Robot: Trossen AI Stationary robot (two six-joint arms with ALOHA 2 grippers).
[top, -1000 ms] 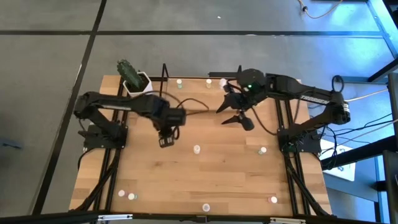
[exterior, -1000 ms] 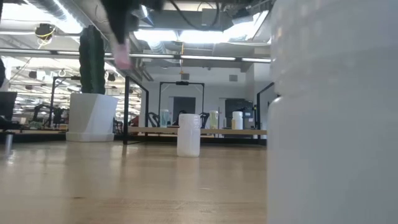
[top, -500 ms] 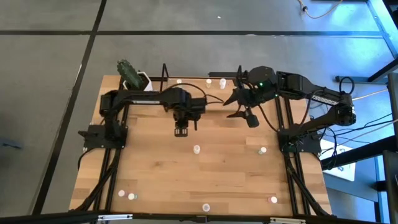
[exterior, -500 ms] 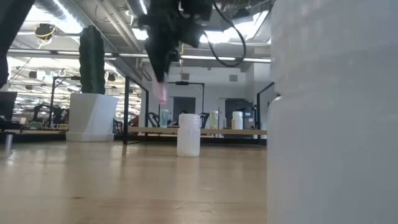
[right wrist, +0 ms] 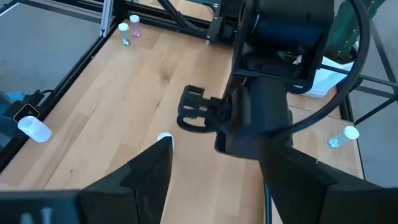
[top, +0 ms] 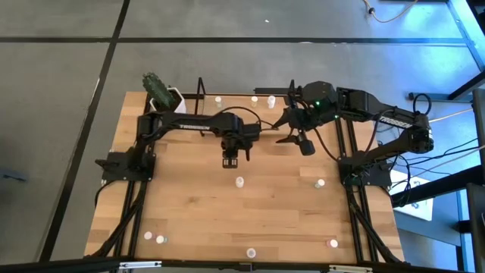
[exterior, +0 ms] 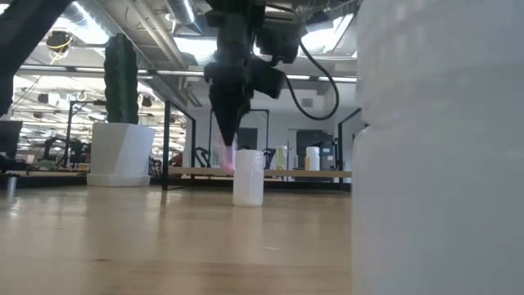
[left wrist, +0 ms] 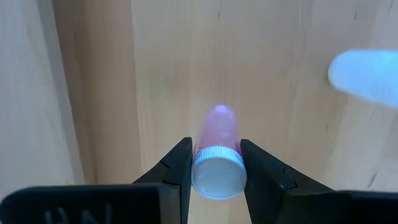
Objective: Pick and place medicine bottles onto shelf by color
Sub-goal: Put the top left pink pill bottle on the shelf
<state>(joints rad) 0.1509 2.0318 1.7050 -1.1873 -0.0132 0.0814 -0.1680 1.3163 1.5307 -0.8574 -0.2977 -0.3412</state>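
Note:
My left gripper [top: 232, 159] points straight down over the table's middle, shut on a pink medicine bottle [left wrist: 216, 134] with a white cap. In the low view the pink bottle [exterior: 223, 157] hangs under the fingers, above the wood. A white bottle [top: 239, 182] stands on its base just nearer the front edge. The wire shelf [top: 201, 87] runs along the far edge, with bottles [top: 255, 98] standing on its floor. My right gripper [top: 292, 130] hovers open, high at the far right, with nothing between its fingers. My left gripper pinches the pink bottle between its two fingers at the white cap [left wrist: 217, 174], one finger on each side. The fingers come from above, pointing down. The bottle hangs upright below them, cap up, its pink body [exterior: 223, 160] clear of the table.
A cactus in a white pot [top: 163, 95] stands at the far left corner. Loose bottles stand at the right [top: 320, 183], near left [top: 154, 237], near middle [top: 251, 252] and near right [top: 332, 243]. One bottle [exterior: 442, 147] fills the low view's right side.
My left gripper has carried the pink bottle toward the table's right edge and downward, rolling a little about its own axis. The bottle stays upright in the hold and now hangs low, beside the white bottle in the low view.

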